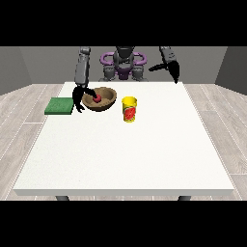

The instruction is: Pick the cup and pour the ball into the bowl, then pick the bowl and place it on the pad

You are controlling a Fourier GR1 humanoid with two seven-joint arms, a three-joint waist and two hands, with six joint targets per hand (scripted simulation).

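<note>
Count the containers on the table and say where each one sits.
2. The brown bowl, holding a red ball, sits beside the hand at the view's left. The yellow cup stands upright right of the bowl, apart from it. None seems hidden.

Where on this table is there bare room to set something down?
The whole near half of the table, camera-side of the cup, is bare, as is the stretch right of the cup. It is crowded at far left: pad, robot hand and bowl sit close together.
</note>
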